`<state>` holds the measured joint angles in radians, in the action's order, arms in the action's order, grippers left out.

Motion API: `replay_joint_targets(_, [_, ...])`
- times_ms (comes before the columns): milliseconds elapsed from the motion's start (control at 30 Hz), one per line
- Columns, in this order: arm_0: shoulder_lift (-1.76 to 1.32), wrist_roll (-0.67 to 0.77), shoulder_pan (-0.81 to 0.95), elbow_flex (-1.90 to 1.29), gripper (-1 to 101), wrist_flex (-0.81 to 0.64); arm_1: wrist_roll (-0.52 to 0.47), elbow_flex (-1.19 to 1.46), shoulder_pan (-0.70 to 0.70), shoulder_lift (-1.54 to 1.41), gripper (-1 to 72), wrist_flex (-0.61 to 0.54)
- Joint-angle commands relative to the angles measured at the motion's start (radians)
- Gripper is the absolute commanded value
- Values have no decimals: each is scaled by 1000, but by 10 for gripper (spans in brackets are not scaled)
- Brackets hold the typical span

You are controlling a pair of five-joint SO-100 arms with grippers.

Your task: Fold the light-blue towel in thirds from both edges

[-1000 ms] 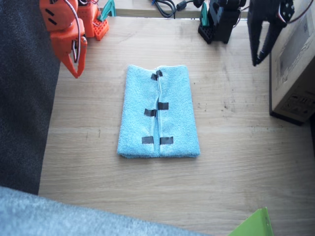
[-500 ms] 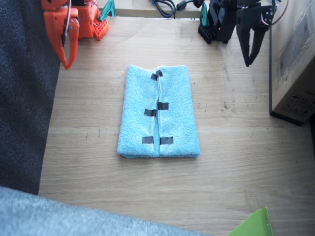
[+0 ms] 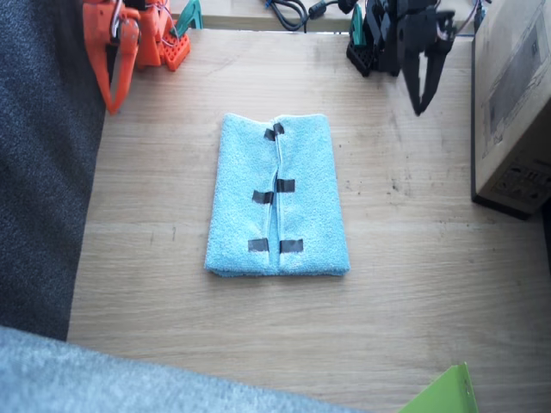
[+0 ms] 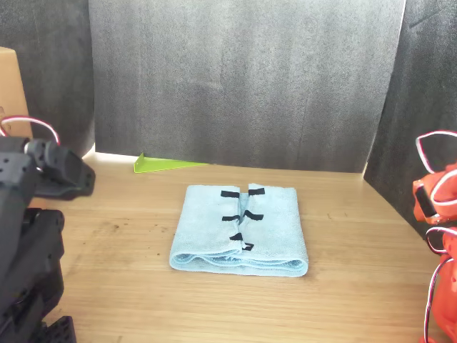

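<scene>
The black left gripper hangs tip-down above the far part of the wooden surface, its fingers pressed together, holding nothing. The orange right gripper hangs likewise at the opposite far corner, fingers close together and empty. Between them, well apart from both, the light-blue towel lies flat mid-surface, both flaps folded inward so the edges meet along its middle, black tape strips paired beside the seam. A cardboard box stands beyond the left gripper.

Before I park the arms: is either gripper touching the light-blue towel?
Apart. The fixed view shows bare table between the light-blue towel and both the right gripper and the left gripper, which hang near their bases at the far edge.
</scene>
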<state>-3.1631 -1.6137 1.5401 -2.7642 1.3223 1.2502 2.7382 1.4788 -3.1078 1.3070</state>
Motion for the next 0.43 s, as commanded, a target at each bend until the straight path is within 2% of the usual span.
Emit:
replay_joint_targets(0, [-14,-6,2,-17,-4,-3,17,37,-8,-43,-1,12])
replay_joint_targets(400, [-14,-8,14,-17,-4,0,153,38,-54,-43,-1,3])
